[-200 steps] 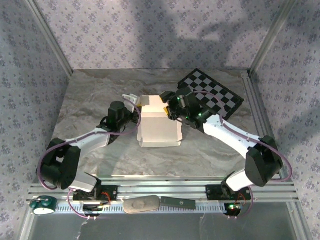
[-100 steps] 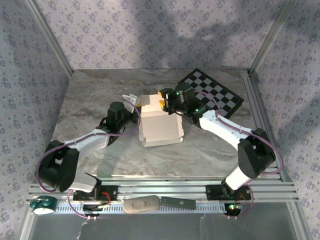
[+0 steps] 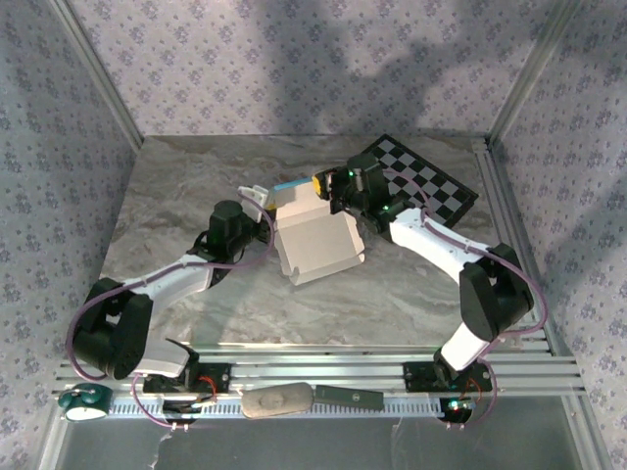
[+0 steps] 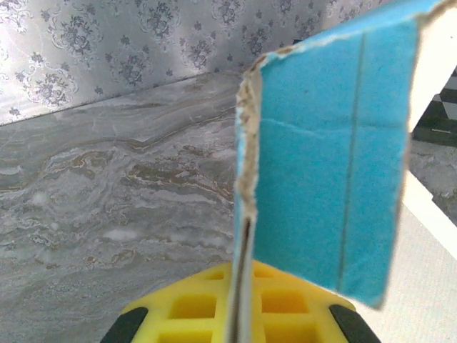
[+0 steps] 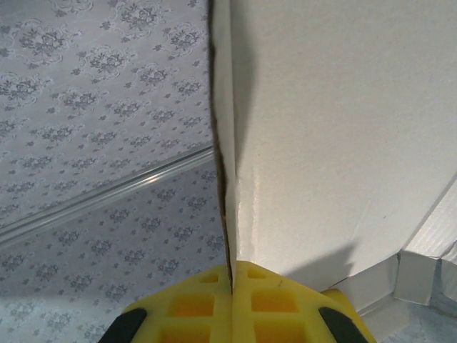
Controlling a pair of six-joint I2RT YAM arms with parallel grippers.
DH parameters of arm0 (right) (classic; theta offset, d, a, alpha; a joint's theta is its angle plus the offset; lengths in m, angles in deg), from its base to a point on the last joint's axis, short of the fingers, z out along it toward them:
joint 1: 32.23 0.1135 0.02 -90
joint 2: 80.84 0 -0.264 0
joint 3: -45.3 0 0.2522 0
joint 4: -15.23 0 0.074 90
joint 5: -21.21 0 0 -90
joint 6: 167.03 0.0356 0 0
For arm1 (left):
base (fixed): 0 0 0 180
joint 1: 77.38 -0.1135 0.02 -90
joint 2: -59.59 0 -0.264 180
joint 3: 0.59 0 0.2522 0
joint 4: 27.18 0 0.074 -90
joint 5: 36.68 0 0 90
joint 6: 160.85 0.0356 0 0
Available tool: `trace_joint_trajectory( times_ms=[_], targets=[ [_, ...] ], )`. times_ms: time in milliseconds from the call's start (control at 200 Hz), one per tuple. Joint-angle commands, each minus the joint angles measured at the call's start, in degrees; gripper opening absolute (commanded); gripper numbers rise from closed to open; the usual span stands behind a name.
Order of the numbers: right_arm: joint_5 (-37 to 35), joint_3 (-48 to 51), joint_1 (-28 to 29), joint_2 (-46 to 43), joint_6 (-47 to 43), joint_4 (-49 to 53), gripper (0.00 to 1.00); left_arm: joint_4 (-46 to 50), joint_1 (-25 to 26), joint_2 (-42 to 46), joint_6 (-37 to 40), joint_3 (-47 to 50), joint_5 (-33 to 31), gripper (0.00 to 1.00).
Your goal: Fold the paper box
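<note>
The paper box (image 3: 318,247) is a half-folded white card sheet in the middle of the table, tilted, with a turquoise flap (image 3: 289,184) raised at its far side. My left gripper (image 3: 257,199) is at the box's far-left corner. In the left wrist view it (image 4: 240,286) is shut on the thin edge of the turquoise flap (image 4: 328,157). My right gripper (image 3: 323,186) is at the far edge of the box. In the right wrist view it (image 5: 232,282) is shut on the edge of a white panel (image 5: 335,143).
A black-and-white checkerboard (image 3: 421,186) lies at the back right, just behind the right arm. Metal frame posts and patterned walls close in the marble table (image 3: 176,186). An aluminium rail (image 3: 323,372) runs along the near edge.
The right gripper went from open to shut on the box's far edge. The box turned and tilted, and its turquoise flap came up at the back. The left gripper kept its hold.
</note>
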State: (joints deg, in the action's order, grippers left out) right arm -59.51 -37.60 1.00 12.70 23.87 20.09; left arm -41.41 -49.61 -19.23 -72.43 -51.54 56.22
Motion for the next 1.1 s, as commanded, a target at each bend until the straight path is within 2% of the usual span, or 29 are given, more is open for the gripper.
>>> trace_joint_trajectory(
  times_ms=[0, 120, 370, 525, 570, 700, 735, 800, 855, 959, 1094],
  targets=[
    [0.10, 2.06, -0.52, 0.71, -0.96, -2.27, 0.09, -0.65, 0.18, 2.62, 1.62, 0.10, 0.36, 0.00],
    [-0.65, 2.45, -0.78, 0.89, -2.01, -3.49, 0.20, 0.11, 0.20, 2.71, 2.35, 0.19, 1.00, 0.00],
    [1.27, -0.87, -1.94, 2.41, -2.82, -4.74, 0.28, 1.00, 0.27, 3.15, 3.53, 0.72, 1.38, 0.00],
    [1.75, -2.33, -1.67, 2.98, -2.55, -3.61, 0.29, 1.09, 0.25, 3.00, 3.65, 0.65, 1.50, 0.00],
    [1.76, -2.65, -1.59, 3.22, -2.70, -3.53, 0.26, 1.07, 0.21, 2.98, 3.65, 0.63, 1.54, 0.00],
    [1.53, -2.21, -1.54, 3.14, -2.99, -2.15, 0.04, 1.36, 0.25, 3.62, 3.33, 0.82, 1.03, 0.00],
    [1.45, -1.54, -1.62, 2.94, -3.04, -1.94, 0.00, 1.36, 0.10, 4.14, 2.62, 0.97, 1.00, 0.10],
    [0.90, 0.28, -1.80, 2.47, -2.90, -3.03, 0.00, 2.21, -0.39, 6.34, 0.01, 1.39, 1.10, 0.41],
    [0.57, 3.04, -2.01, 2.00, -2.82, -4.43, 0.00, 3.85, -1.11, 9.91, -3.72, 1.99, 0.79, 0.51],
    [0.60, 4.52, -2.51, 1.55, -3.46, -5.76, 0.00, 12.03, -3.96, 18.18, -16.56, 1.19, 1.67, 0.63],
    [0.74, 4.95, -2.80, 1.50, -4.91, -6.84, 0.00, 24.51, -7.90, 23.24, -36.99, -3.47, 6.72, 0.61]
  ],
)
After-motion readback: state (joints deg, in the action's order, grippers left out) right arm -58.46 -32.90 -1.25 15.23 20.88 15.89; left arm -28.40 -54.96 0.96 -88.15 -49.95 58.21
